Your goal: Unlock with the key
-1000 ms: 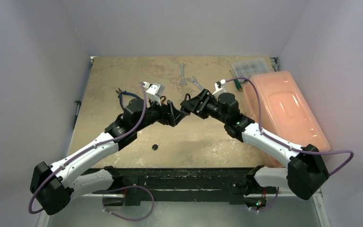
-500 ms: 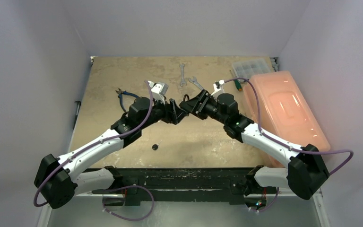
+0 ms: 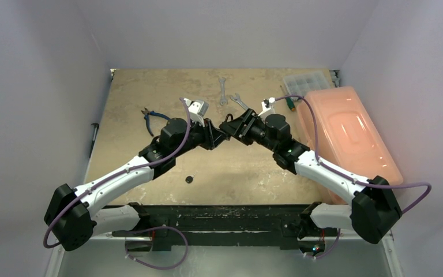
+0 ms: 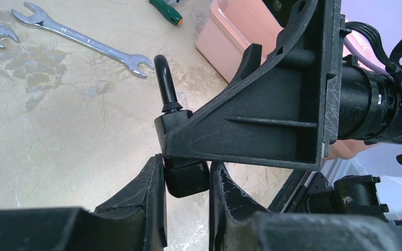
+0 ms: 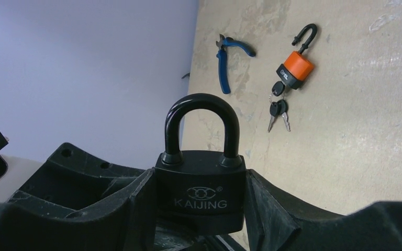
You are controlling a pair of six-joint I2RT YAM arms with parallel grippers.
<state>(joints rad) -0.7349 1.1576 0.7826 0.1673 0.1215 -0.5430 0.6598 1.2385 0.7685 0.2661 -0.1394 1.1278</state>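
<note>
My right gripper (image 5: 200, 178) is shut on a black KAIJING padlock (image 5: 199, 193), one finger on each side of its body, shackle closed and pointing up. In the left wrist view the same padlock (image 4: 186, 175) shows edge-on, its shackle (image 4: 163, 78) rising above the right gripper's finger (image 4: 261, 115). My left gripper (image 4: 187, 180) has its two fingers closed on the padlock's black lower end, one on each side. The key lies on the table; I cannot make one out at the padlock. From above, the two grippers (image 3: 214, 135) (image 3: 231, 128) meet over the middle of the table.
An orange padlock (image 5: 294, 70) with keys (image 5: 277, 112) hanging from it and blue pliers (image 5: 225, 55) lie on the left of the table. Two wrenches (image 3: 223, 91) (image 4: 81, 39), a green screwdriver (image 4: 166, 11), a clear organiser box (image 3: 307, 82) and a pink bin (image 3: 346, 133) sit at back and right.
The left arm has reached forward and right to the right gripper, and its jaws have closed in on the padlock's lower end. The right arm has held still.
</note>
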